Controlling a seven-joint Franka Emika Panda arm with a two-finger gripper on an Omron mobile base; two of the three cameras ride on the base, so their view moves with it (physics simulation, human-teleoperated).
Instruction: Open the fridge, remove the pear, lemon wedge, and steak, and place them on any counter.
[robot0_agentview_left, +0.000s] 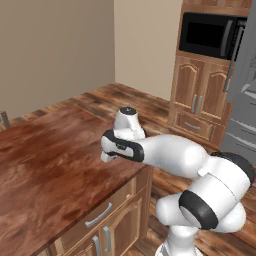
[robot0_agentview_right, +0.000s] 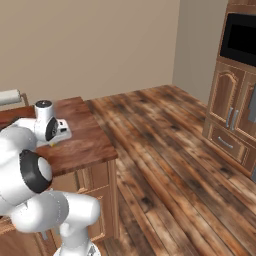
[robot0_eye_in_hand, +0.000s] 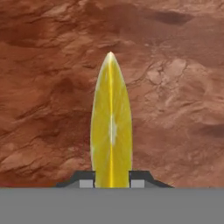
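My gripper (robot0_eye_in_hand: 112, 180) is shut on the lemon wedge (robot0_eye_in_hand: 111, 122), a bright yellow crescent seen edge-on between the two dark fingertips (robot0_eye_in_hand: 85, 179). It hangs just above the reddish-brown counter (robot0_eye_in_hand: 175, 87). In the left base view the hand (robot0_agentview_left: 114, 146) points down over the counter (robot0_agentview_left: 50, 165) near its right corner. From the right base view the hand (robot0_agentview_right: 56, 130) sits low over the counter (robot0_agentview_right: 85, 142). The grey fridge (robot0_agentview_left: 242, 125) stands at the far right. The pear and the steak are out of view.
A black microwave (robot0_agentview_left: 210, 35) sits in the tall wooden cabinet beside the fridge. Open wood floor (robot0_agentview_right: 165, 150) lies between the counter and that wall. A stool stands behind the counter's far left. The counter's edge (robot0_agentview_right: 107, 160) is close to the hand.
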